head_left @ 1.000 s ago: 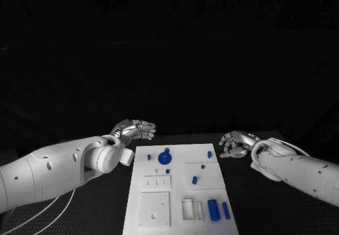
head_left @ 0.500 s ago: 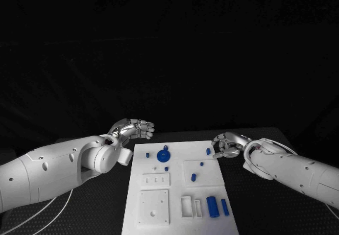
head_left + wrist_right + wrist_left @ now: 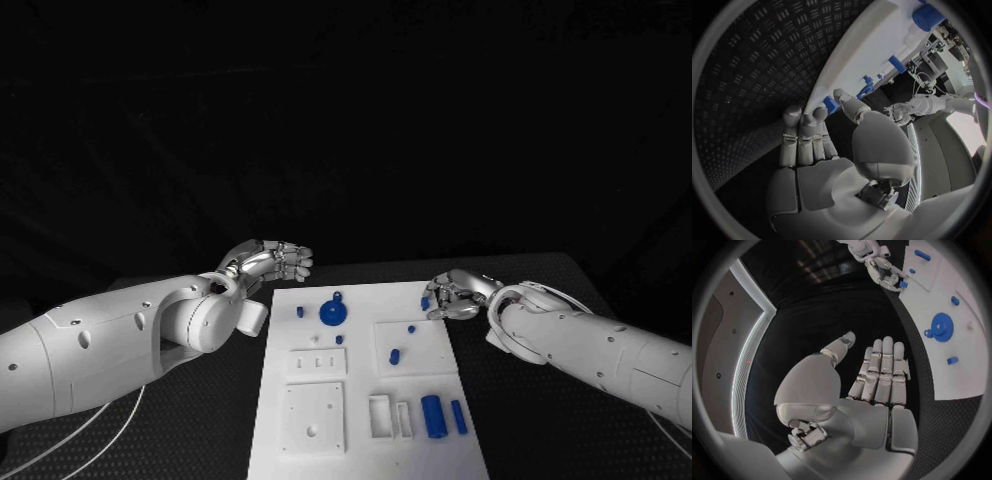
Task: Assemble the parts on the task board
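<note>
From your head view, the white task board [image 3: 368, 385] lies mid-table on black ribbed matting [image 3: 548, 420]. A blue gear [image 3: 335, 316] sits at 11 o'clock on the board, two blue cylinders [image 3: 433, 415] at 5 o'clock, and small blue pegs [image 3: 395, 355] near the centre. Your right hand [image 3: 454, 297] rests at the board's 1 o'clock corner, fingers curled around a small blue peg [image 3: 427, 301]; you cannot tell whether it grips it. Your left hand [image 3: 271, 263] hovers off the 11 o'clock corner.

In the left wrist view, the left hand [image 3: 873, 385] is empty, fingers extended over the dark mat, beside the board [image 3: 961, 380].

In the right wrist view, the right hand's fingertips [image 3: 804, 120] meet the board's edge [image 3: 854, 55] beside the peg [image 3: 831, 104].
</note>
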